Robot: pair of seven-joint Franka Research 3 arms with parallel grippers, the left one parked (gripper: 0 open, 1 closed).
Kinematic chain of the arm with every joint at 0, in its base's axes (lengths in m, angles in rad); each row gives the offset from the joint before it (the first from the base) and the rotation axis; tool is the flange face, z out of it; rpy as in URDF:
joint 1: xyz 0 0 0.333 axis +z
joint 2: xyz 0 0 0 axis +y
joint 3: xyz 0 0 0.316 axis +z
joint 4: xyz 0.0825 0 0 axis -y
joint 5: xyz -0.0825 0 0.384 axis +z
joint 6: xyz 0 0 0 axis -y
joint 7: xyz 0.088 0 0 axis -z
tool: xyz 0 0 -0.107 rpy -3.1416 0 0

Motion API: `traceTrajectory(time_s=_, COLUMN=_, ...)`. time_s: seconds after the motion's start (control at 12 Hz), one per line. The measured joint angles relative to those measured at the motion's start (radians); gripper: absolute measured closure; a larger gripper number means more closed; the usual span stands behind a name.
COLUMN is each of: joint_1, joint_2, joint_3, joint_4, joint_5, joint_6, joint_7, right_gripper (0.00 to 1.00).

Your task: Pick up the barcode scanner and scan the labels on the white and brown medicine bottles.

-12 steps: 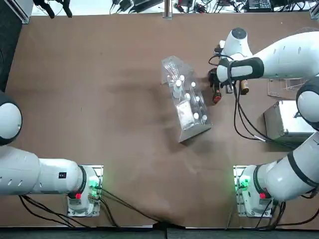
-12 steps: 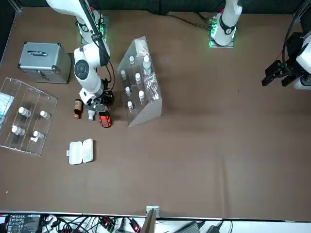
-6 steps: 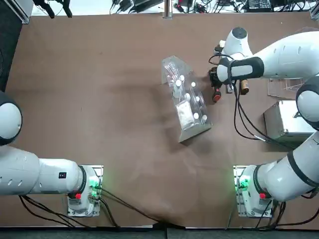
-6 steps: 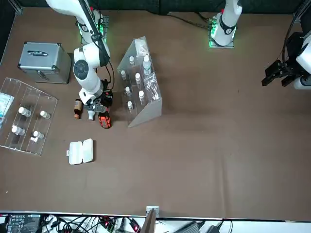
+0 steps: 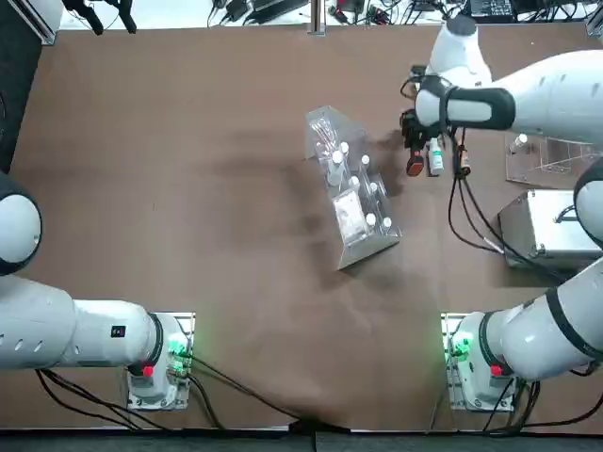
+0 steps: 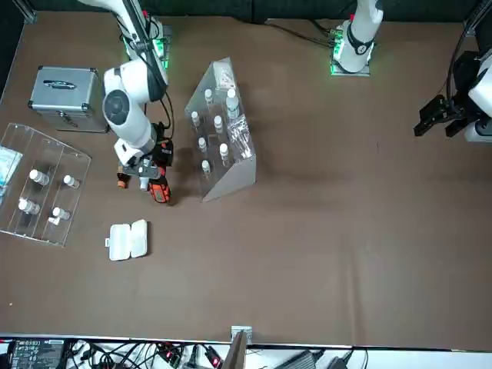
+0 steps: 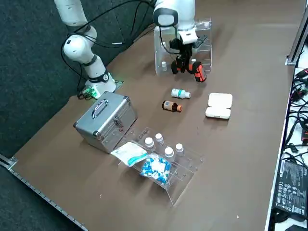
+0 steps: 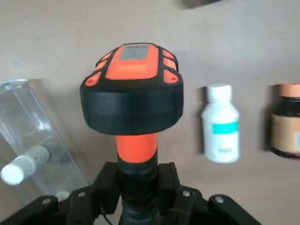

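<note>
Going left to right in the top view, we start at the slanted clear rack of vials (image 5: 360, 235); if we swing the arm that way, the scanner's wide head could clip it. Next, our right gripper (image 8: 139, 190) has its 2 fingers closed on the handle of the barcode scanner (image 8: 131, 89), head out; a weak grip could let it twist. Just beside it lies the white bottle (image 8: 221, 129), then the brown bottle (image 8: 287, 124): coming too low could roll either, and poor aim could miss both labels.
</note>
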Motion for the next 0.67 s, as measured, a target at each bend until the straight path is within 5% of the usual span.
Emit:
traceTrajectory(time_s=0.25, joint_1=-0.045, joint_2=-0.05, joint_3=-0.007, joint_4=0.11, joint_5=-0.001, joint_6=-0.223, joint_7=-0.037, right_gripper=0.58)
traceTrajectory(time_s=0.67, joint_1=-0.166, joint_2=-0.086, joint_3=-0.012, joint_4=0.119, joint_5=-0.002, joint_6=-0.377, joint_7=-0.228, right_gripper=0.58)
